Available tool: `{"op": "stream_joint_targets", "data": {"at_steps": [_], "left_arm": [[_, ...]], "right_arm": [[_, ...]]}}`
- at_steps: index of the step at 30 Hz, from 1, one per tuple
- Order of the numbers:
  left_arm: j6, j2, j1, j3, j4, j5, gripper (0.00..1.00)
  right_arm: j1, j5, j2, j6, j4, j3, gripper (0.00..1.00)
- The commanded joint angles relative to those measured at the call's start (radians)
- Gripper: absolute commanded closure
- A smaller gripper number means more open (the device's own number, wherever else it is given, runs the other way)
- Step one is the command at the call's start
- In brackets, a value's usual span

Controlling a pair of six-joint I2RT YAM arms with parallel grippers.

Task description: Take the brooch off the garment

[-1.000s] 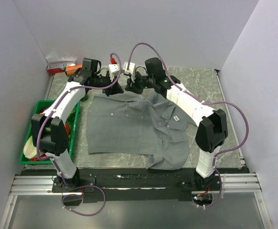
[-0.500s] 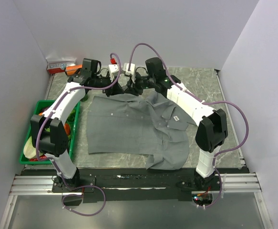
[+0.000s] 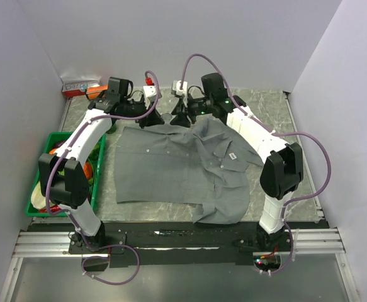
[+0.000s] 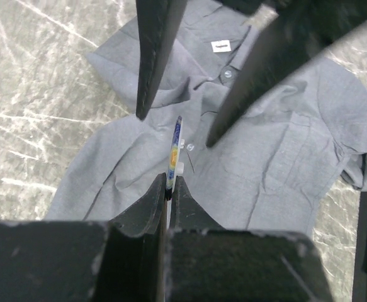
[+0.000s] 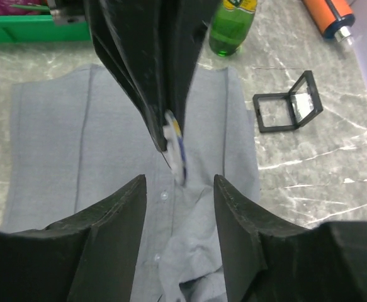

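The grey garment lies spread on the table, its white label near the collar. My left gripper is shut on the brooch, a thin bluish disc seen edge-on, held above the shirt's button line. In the top view the left gripper is at the shirt's far edge. My right gripper is open and empty, its jaws wide apart just short of the brooch, facing the left gripper. In the top view the right gripper is close beside the left one.
A green bin with items stands at the left edge. A green bottle, an open black box and an orange tube lie beyond the shirt. A red-and-white box sits at the back left.
The right arm has drawn back to the right, away from the left gripper. The left gripper has stayed at the shirt's far edge.
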Motion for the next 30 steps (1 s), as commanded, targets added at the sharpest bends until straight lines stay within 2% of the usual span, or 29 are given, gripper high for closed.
{"op": "stream_joint_targets", "data": {"at_steps": [1,11,18,30], "left_arm": [[0.052,-0.034,0.002,0.034,-0.051,0.076,0.99],[0.080,-0.026,0.002,0.051,-0.071,0.070,0.99],[0.058,-0.044,0.002,0.031,-0.018,0.083,0.99],[0.041,-0.034,0.002,0.051,-0.022,0.088,0.99]], "right_arm": [[-0.014,-0.094,-0.008,0.000,-0.040,0.084,0.50],[-0.011,-0.126,0.030,0.024,-0.052,0.141,0.48],[0.000,-0.117,0.035,0.005,-0.076,0.124,0.43],[0.006,-0.119,0.053,0.021,-0.066,0.136,0.49]]}}
